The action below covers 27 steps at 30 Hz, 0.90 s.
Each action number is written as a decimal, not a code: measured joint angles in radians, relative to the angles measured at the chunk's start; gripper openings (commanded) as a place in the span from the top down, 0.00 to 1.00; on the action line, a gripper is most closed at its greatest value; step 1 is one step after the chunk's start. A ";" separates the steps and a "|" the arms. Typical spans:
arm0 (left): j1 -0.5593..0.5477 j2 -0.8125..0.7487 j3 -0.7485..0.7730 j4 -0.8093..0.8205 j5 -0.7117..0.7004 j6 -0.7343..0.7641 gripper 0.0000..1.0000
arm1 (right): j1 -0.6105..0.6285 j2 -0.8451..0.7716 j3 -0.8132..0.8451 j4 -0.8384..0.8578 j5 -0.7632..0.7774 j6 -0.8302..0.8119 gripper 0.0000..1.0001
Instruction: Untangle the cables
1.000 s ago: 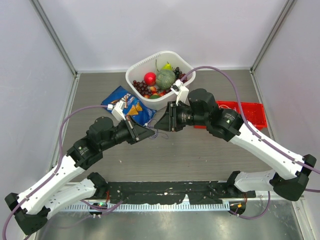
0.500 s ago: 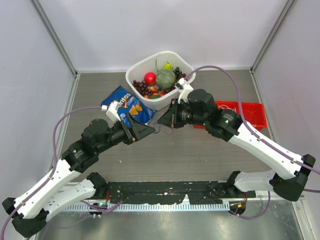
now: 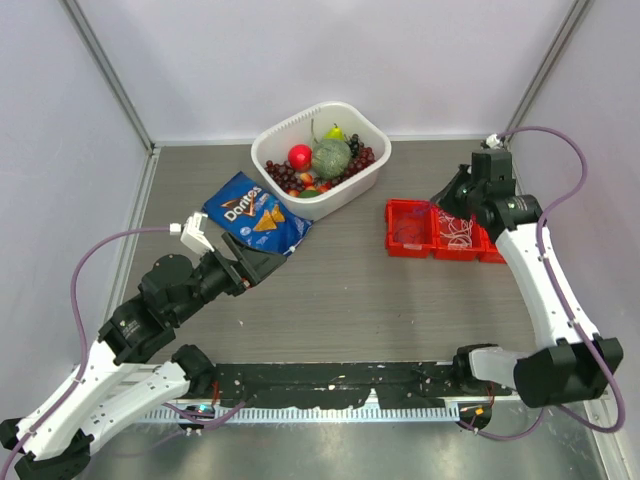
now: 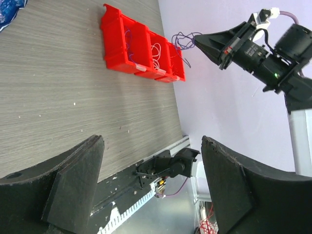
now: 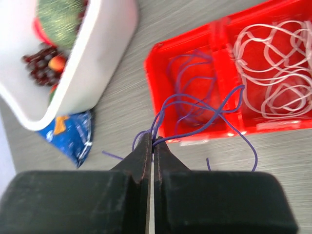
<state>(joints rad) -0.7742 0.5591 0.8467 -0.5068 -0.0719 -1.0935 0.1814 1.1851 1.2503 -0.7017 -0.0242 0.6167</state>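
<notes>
- The left gripper point(image 3: 262, 266) hangs high over the near left part of the table point(image 3: 350, 310). Its jaws are spread wide and hold nothing.
- Just beyond it lies a blue chip bag point(image 3: 255, 212), flat on the table.
- To the right sits a red tray point(image 3: 405, 250) with 3 compartments in a row.
- Thin white cables point(image 5: 273, 73) lie in loose, overlapping curls in the middle compartment. A few purple strands lie in the left one.
- The right gripper point(image 5: 152, 144) is clenched on a thin purple cable point(image 5: 195, 103), pinched at 1 point between the fingertips.
- That cable is string-like and tangled. Several loops cross each other and 2 loose ends trail down, all hanging in the air above the tray.
- A white basket point(image 3: 270, 140) of fruit stands farthest back.
- 1 second ago both grippers met at the table's centre, just beside the chip bag, with the purple tangle between them.
- Since then the left gripper has let go and pulled back toward its base.
- The right arm has swung right and carried the cable over the tray.
</notes>
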 measured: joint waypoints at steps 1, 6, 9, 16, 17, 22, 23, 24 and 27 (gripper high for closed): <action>0.000 0.001 0.000 -0.005 0.000 0.000 0.16 | -0.046 0.028 0.000 -0.003 -0.002 -0.008 0.99; 0.000 0.002 0.000 -0.019 0.001 -0.003 0.16 | -0.149 0.178 -0.002 0.026 -0.124 -0.033 0.99; 0.000 0.002 0.000 -0.021 0.002 -0.004 0.16 | -0.152 0.248 -0.028 0.098 -0.230 -0.030 0.99; 0.000 0.026 0.000 -0.020 0.013 -0.005 0.16 | -0.146 0.345 -0.086 0.185 -0.283 -0.040 0.99; 0.000 0.030 0.000 -0.020 0.015 -0.006 0.16 | -0.146 0.361 -0.087 0.188 -0.271 -0.048 0.99; 0.000 0.050 0.000 -0.016 0.033 -0.008 0.16 | -0.146 0.465 -0.087 0.195 -0.221 -0.121 0.99; 0.000 0.053 0.000 -0.014 0.038 -0.008 0.16 | -0.146 0.489 -0.087 0.194 -0.216 -0.131 0.99; 0.000 0.056 0.000 -0.014 0.039 -0.008 0.16 | -0.143 0.511 -0.087 0.192 -0.211 -0.141 0.99; 0.000 0.064 0.000 -0.011 0.043 -0.008 0.15 | -0.130 0.549 -0.080 0.170 -0.175 -0.164 0.97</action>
<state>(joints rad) -0.7738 0.6231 0.8467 -0.5182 -0.0292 -1.1015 0.0509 1.7336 1.1702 -0.5320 -0.1989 0.4530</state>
